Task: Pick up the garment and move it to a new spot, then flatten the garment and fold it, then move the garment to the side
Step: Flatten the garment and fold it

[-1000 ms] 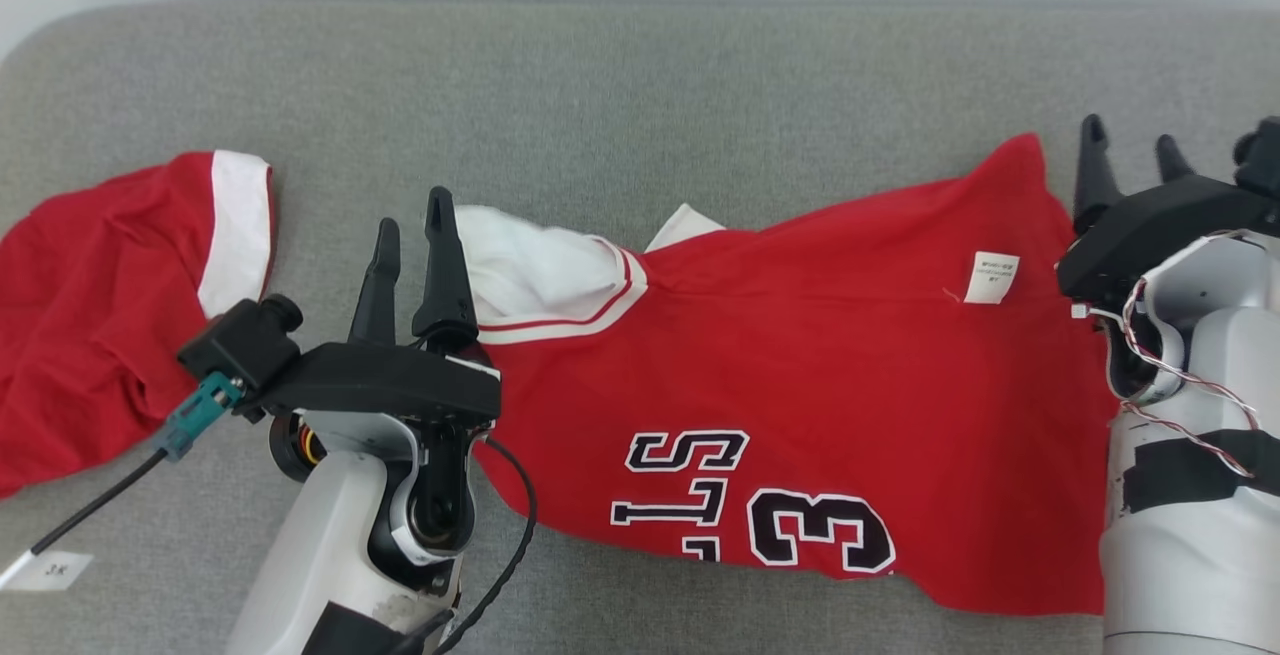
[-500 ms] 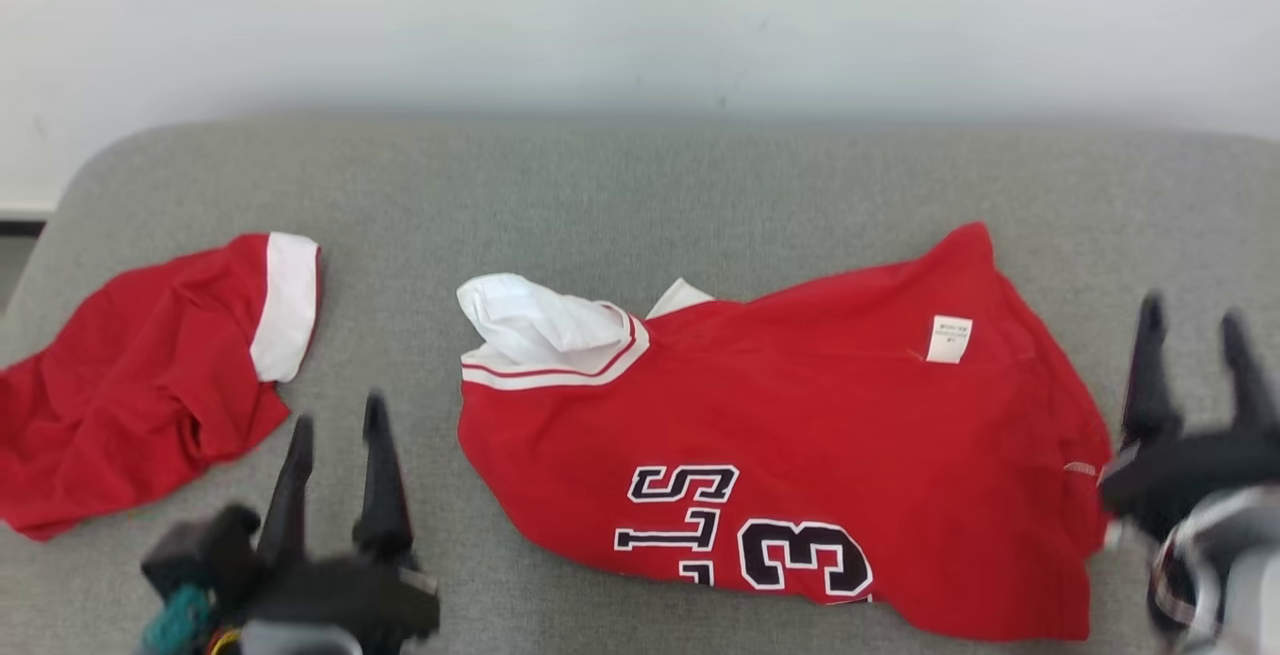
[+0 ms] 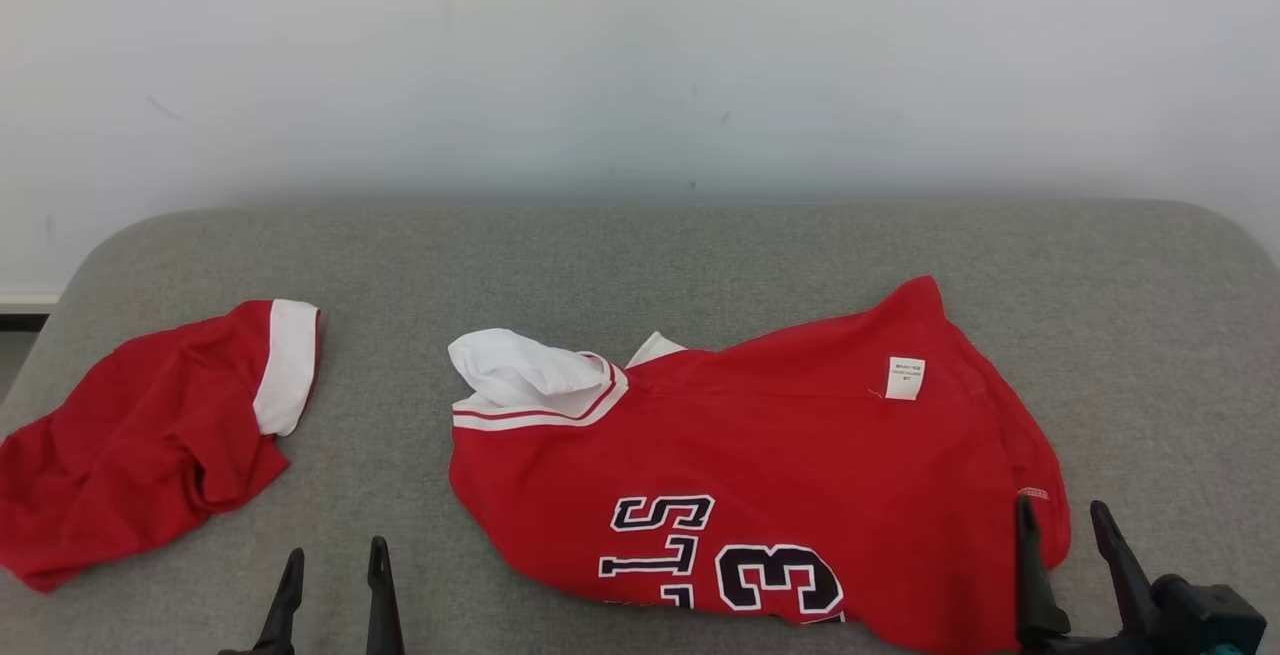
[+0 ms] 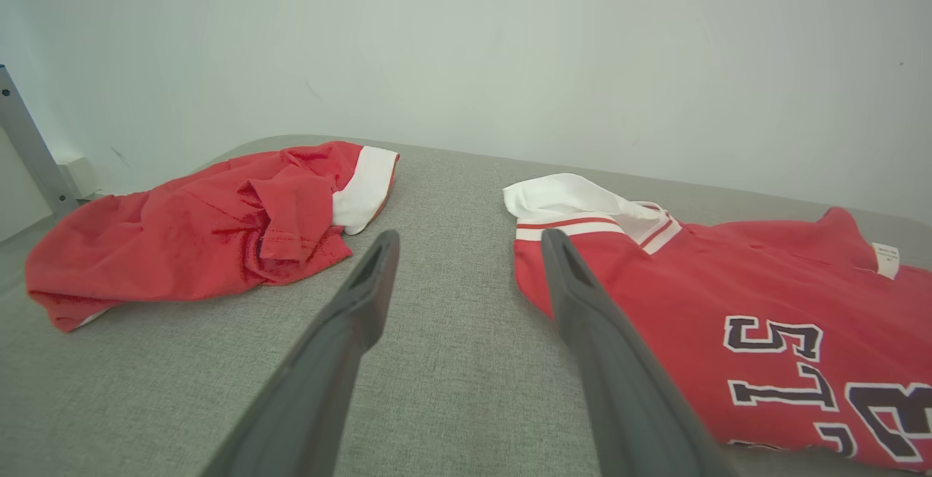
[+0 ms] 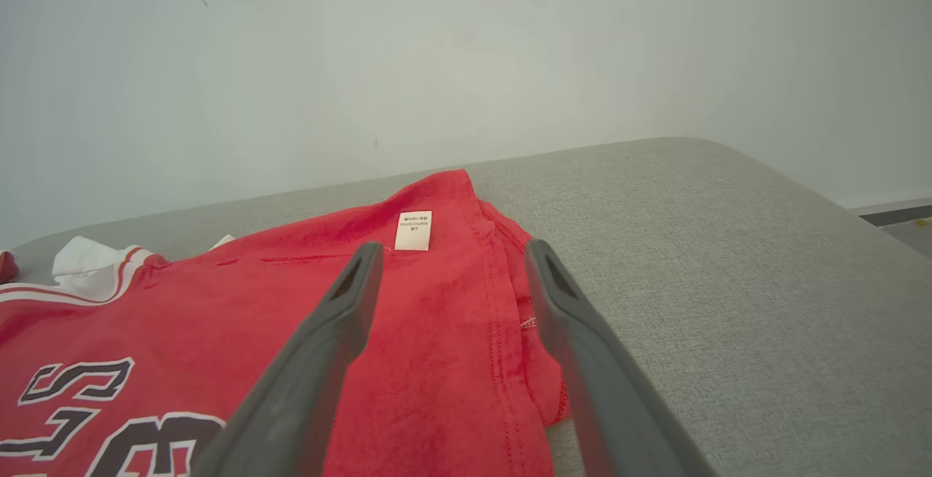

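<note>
Red jersey (image 3: 760,455) spread on grey surface (image 3: 640,265), left tool (image 3: 335,547) released and empty, right tool (image 3: 1060,503) released and empty

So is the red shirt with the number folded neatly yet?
No, not neatly. The numbered jersey lies loosely spread on the grey cushion, its white part bunched up and edges uneven.

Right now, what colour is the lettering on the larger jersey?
The lettering is black with a white outline; clearest in the head view.
</note>
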{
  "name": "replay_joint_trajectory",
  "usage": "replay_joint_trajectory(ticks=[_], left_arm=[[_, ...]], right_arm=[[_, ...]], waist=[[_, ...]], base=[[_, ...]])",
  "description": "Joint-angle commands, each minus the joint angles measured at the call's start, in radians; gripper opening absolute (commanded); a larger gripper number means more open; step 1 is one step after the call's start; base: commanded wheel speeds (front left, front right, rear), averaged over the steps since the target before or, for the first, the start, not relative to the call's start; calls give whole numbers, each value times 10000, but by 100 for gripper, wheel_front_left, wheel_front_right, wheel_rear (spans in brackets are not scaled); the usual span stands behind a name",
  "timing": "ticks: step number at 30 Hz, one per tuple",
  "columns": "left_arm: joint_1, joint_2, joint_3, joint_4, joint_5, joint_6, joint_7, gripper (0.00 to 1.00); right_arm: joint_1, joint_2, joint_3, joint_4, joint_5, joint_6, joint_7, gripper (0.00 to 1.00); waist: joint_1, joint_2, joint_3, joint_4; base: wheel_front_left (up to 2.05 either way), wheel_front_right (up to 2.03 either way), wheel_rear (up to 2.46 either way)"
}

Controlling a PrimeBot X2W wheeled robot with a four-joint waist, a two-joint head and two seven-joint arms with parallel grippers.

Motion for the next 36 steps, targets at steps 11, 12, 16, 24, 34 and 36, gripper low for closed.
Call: replay_joint_trajectory(ticks=[11, 12, 16, 24, 34, 36], left_arm=[[-2429, 181, 24, 2042, -461, -1075, 1423, 100], [-2840, 220, 48, 2341, -545, -1171, 1686, 100], [-4524, 349, 12, 3595, -686, -1611, 2595, 100], [-6967, 475, -220, 6205, -794, -2187, 4095, 100], [-8280, 858, -373, 7850, -641, -2459, 4484, 100], [-8457, 828, -466, 8090, -564, -2481, 4548, 100]], right_arm=[[-1078, 6, 769, -289, -885, -25, 794, 100], [-1239, 5, 885, -390, -1025, -25, 937, 100], [-1988, 0, 1403, -723, -1314, -26, 1413, 100], [-3276, 5, 2046, -985, -1500, -25, 1668, 100], [-3519, 9, 2050, -1033, -1444, -26, 1552, 100], [-3515, 10, 2053, -1065, -1447, -25, 1520, 100]], waist=[[3, 1, 280, -694], [3, 1, 421, -771], [3, 1, 1129, -1199], [3, 1, 2372, -1993], [3, 1, 3015, -2395], [3, 1, 3107, -2438]], base=[[0, 0, 0], [0, 0, 0], [0, 0, 0], [0, 0, 0], [0, 0, 0], [0, 0, 0]])
